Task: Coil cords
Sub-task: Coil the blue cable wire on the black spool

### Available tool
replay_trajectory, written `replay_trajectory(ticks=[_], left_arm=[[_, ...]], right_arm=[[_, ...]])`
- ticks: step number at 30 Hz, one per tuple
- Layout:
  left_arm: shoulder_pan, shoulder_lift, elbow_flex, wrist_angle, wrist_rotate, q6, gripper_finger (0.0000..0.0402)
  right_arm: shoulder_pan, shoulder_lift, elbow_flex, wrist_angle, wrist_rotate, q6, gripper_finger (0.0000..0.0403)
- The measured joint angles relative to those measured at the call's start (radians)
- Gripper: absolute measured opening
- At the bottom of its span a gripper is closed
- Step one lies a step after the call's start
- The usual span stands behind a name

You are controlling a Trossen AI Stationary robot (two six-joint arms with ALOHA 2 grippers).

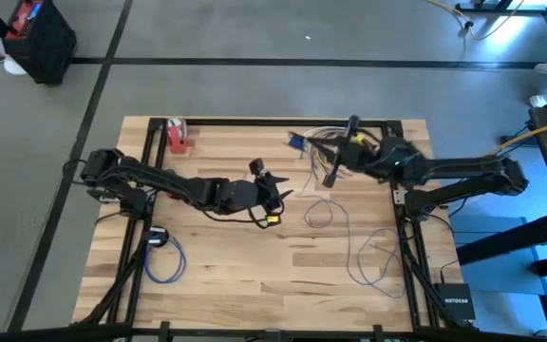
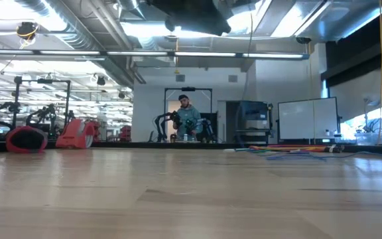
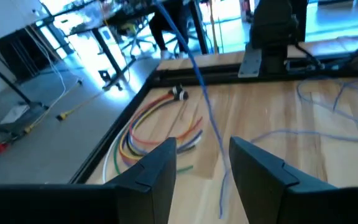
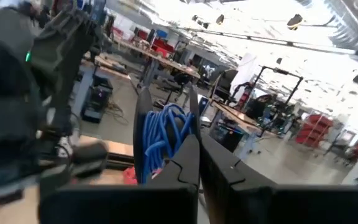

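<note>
the left gripper [image 1: 275,190] hangs over the middle of the table [image 1: 235,256], fingers [image 3: 157,165] parted with a clear gap and nothing between them; in its wrist view a blue cord [image 3: 207,106] runs down past the gap and lies loose on the wood; beside it sits a bundle of cords [image 3: 157,130] in red, orange, yellow and white, bent in an arc near the table edge.

the right gripper [image 1: 335,169] is raised near the far right part of the table, tilted on its side; its fingers [image 4: 188,162] are pressed close on a blue coil [image 4: 163,134] of several loops, held up in the air.

from above, another blue cord [image 1: 373,256] sprawls loose on the right near side; a small blue coil [image 1: 164,258] lies at the near left; a pale cord [image 1: 319,214] loops near the middle; a red object [image 1: 178,136] sits at the far left corner.

a person [image 2: 188,119] stands far off in the room behind.
</note>
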Motion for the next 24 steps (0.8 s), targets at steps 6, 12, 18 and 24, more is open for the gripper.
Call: replay_trajectory(ticks=[6, 12, 18, 24], left_arm=[[-0.009, -0.02, 0.001, -0.003, -0.011, -0.043, 0.0143], [0.008, -0.012, 0.0, 0.097, 0.044, -0.056, 0.0143], [0.034, -0.003, 0.001, 0.266, 0.204, -0.075, 0.0143], [0.041, 0.107, 0.001, 0.323, 0.22, -0.115, 0.0143]], right_arm=[[-0.075, -0.005, -0.36, 0.531, -0.142, 0.128, 0.0007], [-0.083, 0.036, -0.496, 0.891, -0.231, 0.212, 0.0007], [-0.082, 0.038, -0.497, 0.893, -0.314, 0.258, 0.0007], [-0.082, 0.039, -0.493, 0.857, -0.364, 0.285, 0.0007]])
